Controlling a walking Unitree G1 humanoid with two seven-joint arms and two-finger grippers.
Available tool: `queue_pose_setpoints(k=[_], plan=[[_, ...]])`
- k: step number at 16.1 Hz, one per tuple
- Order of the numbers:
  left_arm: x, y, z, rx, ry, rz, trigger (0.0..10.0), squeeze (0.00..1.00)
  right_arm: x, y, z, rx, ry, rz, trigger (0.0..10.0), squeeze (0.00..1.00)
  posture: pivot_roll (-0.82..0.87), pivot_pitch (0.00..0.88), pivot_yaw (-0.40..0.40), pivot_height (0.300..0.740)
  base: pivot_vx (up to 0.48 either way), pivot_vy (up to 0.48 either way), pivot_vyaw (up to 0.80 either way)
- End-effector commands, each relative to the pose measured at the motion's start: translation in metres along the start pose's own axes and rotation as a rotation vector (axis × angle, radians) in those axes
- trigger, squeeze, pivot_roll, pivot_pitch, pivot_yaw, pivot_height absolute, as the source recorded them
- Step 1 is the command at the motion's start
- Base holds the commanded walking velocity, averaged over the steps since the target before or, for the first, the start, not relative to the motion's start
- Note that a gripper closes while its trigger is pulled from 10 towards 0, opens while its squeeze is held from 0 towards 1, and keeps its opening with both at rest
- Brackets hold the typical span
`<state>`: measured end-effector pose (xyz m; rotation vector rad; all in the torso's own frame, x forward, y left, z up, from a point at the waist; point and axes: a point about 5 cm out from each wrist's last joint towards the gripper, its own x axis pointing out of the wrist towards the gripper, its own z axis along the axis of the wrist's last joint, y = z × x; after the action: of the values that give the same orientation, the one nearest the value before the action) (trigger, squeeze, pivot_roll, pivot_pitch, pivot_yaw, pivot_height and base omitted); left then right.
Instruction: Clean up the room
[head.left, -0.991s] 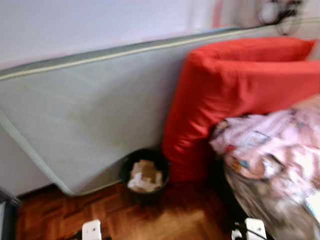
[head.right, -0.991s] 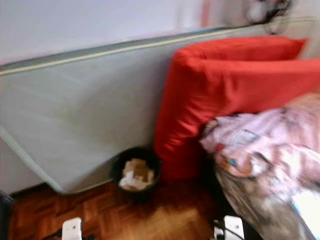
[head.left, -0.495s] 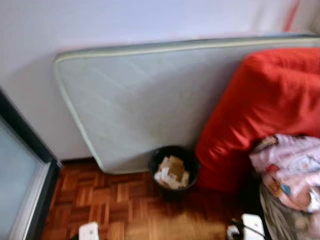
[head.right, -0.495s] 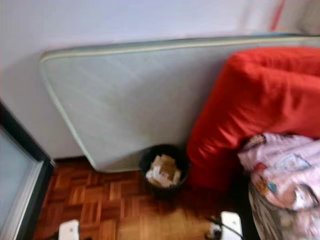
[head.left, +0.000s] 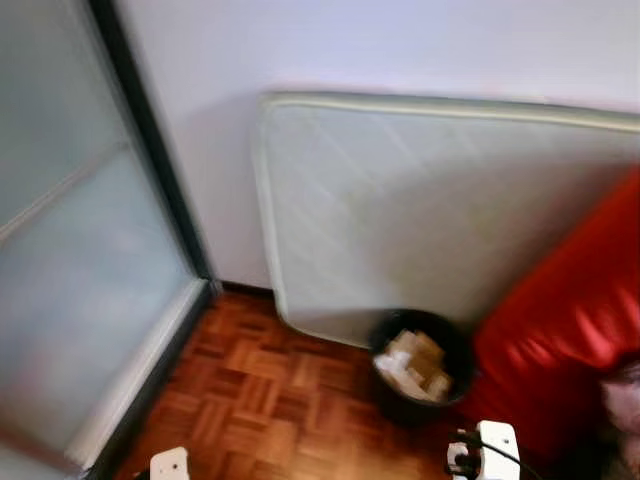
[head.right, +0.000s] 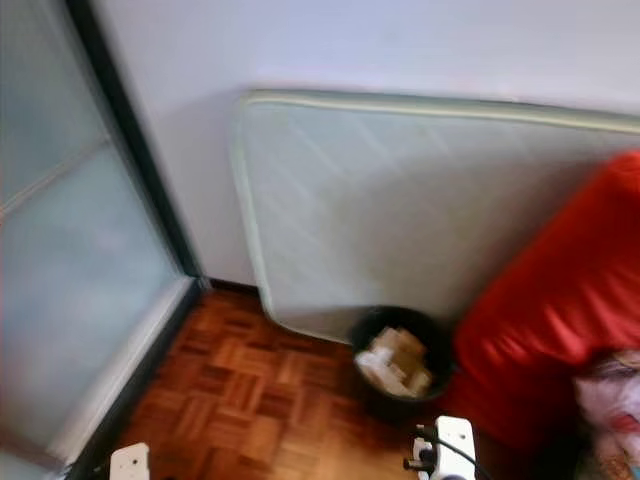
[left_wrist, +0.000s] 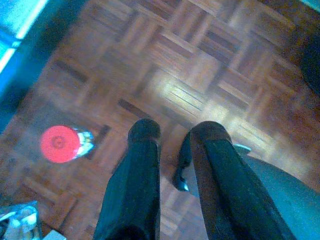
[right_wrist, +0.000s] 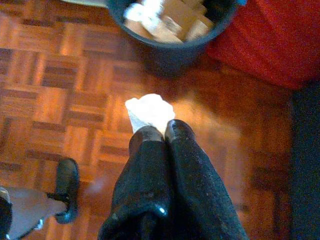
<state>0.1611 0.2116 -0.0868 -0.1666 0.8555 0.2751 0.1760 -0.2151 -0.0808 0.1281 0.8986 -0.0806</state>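
Note:
A black waste bin (head.left: 420, 365) holding cardboard and some white paper stands on the parquet against a pale mattress (head.left: 420, 210) that leans on the wall. In the right wrist view my right gripper (right_wrist: 159, 131) is shut on a white crumpled paper (right_wrist: 149, 109), held above the floor a short way in front of the bin (right_wrist: 170, 30). My left gripper (left_wrist: 175, 131) hangs open over bare parquet with nothing between its fingers. A bottle with a red cap (left_wrist: 61, 144) stands on the floor to one side of it.
A frosted glass sliding door with a dark frame (head.left: 150, 170) fills the left side. A red cushion (head.left: 570, 340) rises right of the bin. My own foot (right_wrist: 66, 187) shows on the floor. Open parquet (head.left: 260, 400) lies between door and bin.
The camera has swung left: the glass door has come into view, and the mattress, bin and red cushion have slid to the right of the picture. The pink bedding is nearly out of frame.

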Motion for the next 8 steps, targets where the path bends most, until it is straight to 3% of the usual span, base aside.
queue_pose_setpoints(k=[1, 6, 8], plan=[[0.0002, -0.0055, -0.0011, 0.002, 0.004, -0.013, 10.0, 0.00, -0.0038, -0.0084, -0.0096, 0.017, 0.025, -0.030, 10.0, 0.00, 0.08, 0.000, 0.005, 0.740, 0.000, 0.000, 0.00], [0.0005, -0.0052, 0.0004, 0.001, -0.002, -0.012, 10.0, 0.00, -0.0035, -0.0081, -0.0084, 0.032, 0.014, -0.035, 10.0, 0.00, 0.07, 0.000, 0.006, 0.740, 0.000, 0.000, 0.00], [0.0006, -0.0052, 0.0008, -0.002, -0.004, -0.011, 10.0, 0.00, -0.0035, -0.0081, -0.0082, 0.030, 0.013, -0.035, 10.0, 0.00, 0.08, 0.000, 0.004, 0.740, 0.253, 0.000, 0.00]])
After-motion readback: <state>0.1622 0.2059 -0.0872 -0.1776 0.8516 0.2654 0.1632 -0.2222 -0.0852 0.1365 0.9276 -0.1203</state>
